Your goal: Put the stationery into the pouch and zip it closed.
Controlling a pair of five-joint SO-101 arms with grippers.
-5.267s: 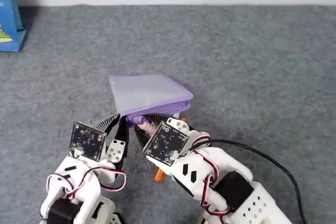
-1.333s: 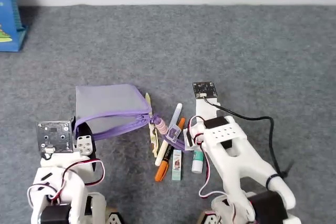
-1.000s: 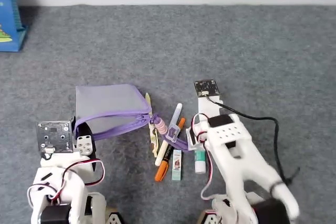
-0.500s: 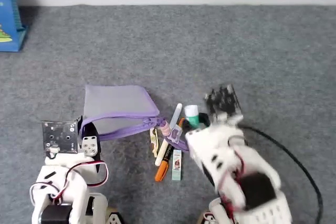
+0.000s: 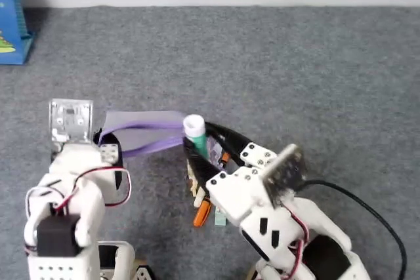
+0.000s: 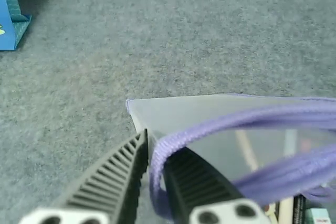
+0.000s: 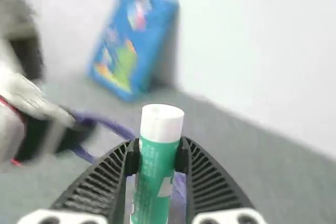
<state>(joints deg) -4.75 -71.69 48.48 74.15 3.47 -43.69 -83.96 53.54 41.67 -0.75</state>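
Seen from above, my left gripper [image 5: 108, 150] sits left of centre, clamped on the purple pouch [image 5: 141, 129] edge. My right gripper [image 5: 199, 147] at centre pinches the glue stick [image 5: 194, 128] upright at the pouch mouth, with an orange marker [image 5: 200, 214] lower centre. My left wrist view shows both fingers nipping the zip band, and my right wrist view shows both fingers squeezing the green stick.

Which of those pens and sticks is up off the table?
The green glue stick with a white cap, clamped in the right gripper; the orange marker and the others lie on the grey table.
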